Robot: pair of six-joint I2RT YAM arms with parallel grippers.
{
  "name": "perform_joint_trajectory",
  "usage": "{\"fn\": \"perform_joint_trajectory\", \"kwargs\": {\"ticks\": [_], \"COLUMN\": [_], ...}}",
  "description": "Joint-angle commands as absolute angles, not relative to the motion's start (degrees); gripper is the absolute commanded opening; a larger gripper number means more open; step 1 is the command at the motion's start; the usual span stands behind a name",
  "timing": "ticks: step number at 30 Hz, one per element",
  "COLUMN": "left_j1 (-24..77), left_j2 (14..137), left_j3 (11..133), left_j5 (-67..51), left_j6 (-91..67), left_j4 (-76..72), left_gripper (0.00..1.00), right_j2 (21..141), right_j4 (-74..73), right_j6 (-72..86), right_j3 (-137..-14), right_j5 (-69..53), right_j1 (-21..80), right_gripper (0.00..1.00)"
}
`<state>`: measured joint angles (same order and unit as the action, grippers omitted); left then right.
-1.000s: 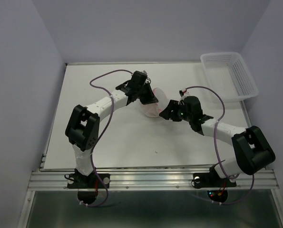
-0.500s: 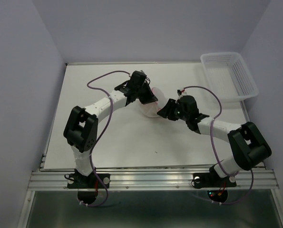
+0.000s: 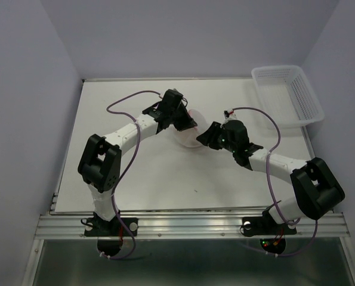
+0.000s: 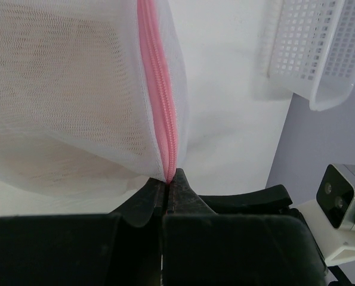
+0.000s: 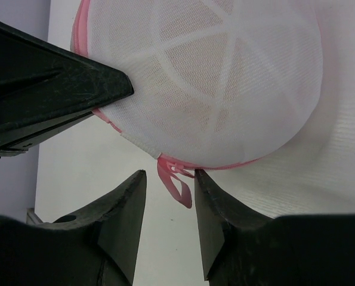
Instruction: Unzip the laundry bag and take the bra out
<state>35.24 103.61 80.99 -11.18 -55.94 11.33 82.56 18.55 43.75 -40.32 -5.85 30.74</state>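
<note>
The laundry bag [image 3: 191,134], a round white mesh pouch with pink piping, is held up mid-table between both arms. My left gripper [image 4: 167,179] is shut on its pink zipper seam [image 4: 160,101]. My right gripper [image 5: 170,179] is open, its jaws on either side of the pink zipper pull loop [image 5: 178,183] that hangs from the bag's [image 5: 219,83] lower edge. The bra shows only as a faint peach tint through the mesh [image 4: 52,77].
A white plastic lattice basket [image 3: 290,94] stands at the table's back right corner; it also shows in the left wrist view [image 4: 320,47]. The white table [image 3: 135,173] ends at a metal rail near the arm bases.
My right gripper has moved forward and left toward the bag. The left arm has shifted slightly, still holding the bag.
</note>
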Motion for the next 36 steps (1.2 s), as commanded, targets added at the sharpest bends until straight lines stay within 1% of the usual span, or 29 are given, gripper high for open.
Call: {"fn": "perform_joint_trajectory", "kwargs": {"ticks": [1, 12, 21, 26, 33, 36], "left_j1": [35.51, 35.51, 35.59, 35.59, 35.51, 35.51], "left_j2": [99.84, 99.41, 99.23, 98.26, 97.21, 97.12], "left_j3": [80.24, 80.07, 78.93, 77.96, 76.29, 76.03], "left_j5": [-11.95, -12.04, -12.39, -12.13, -12.22, -12.39], "left_j6": [-56.51, -56.78, -58.01, -59.85, -61.61, -61.70], "left_j4": [9.32, 9.05, 9.05, 8.53, 7.74, 7.82], "left_gripper": [0.00, 0.00, 0.00, 0.00, 0.00, 0.00], "right_j2": [81.39, 82.53, 84.29, 84.81, 86.22, 86.48], "right_j4": [22.33, 24.43, 31.72, 37.87, 47.88, 48.17], "right_j6": [42.71, 41.48, 42.01, 42.54, 43.94, 43.51], "right_j3": [-40.69, -39.29, -37.27, -34.46, -31.47, -31.72], "right_j5": [-2.81, -3.17, -2.73, -1.23, -2.20, -2.46], "right_j1": [31.20, 31.20, 31.20, 31.73, 31.73, 31.73], "right_gripper": [0.44, 0.44, 0.45, 0.45, 0.45, 0.45]}}
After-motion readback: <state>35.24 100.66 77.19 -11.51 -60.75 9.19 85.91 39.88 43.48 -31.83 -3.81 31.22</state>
